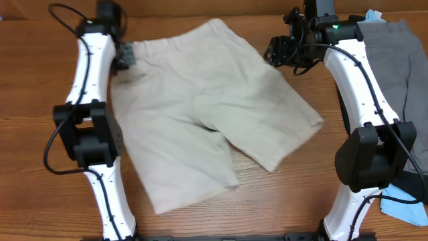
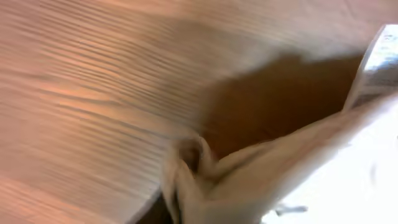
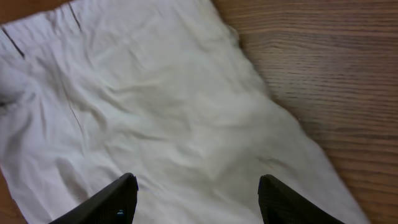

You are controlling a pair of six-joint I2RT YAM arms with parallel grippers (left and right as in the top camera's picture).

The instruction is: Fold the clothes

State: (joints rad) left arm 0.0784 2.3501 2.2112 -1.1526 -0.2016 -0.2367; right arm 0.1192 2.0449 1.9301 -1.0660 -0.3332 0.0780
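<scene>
The pale beige shorts point(image 1: 200, 107) lie spread on the wooden table, waistband at the far side and both legs toward the front. My left gripper point(image 1: 124, 56) is at the waistband's left corner. The left wrist view is blurred. It shows bunched beige cloth point(image 2: 249, 180) raised close to the camera with a white label point(image 2: 378, 62) showing, and the fingers hidden under it. My right gripper point(image 1: 281, 53) hovers open and empty over the shorts' right side. In the right wrist view its two black fingertips point(image 3: 198, 193) stand wide apart above the flat cloth point(image 3: 161, 106).
Grey shorts point(image 1: 401, 60) lie at the far right beside the right arm. A light-blue garment point(image 1: 409, 209) and a black one point(image 1: 409, 181) lie at the right front edge. Bare wood point(image 1: 40, 87) shows left of the left arm.
</scene>
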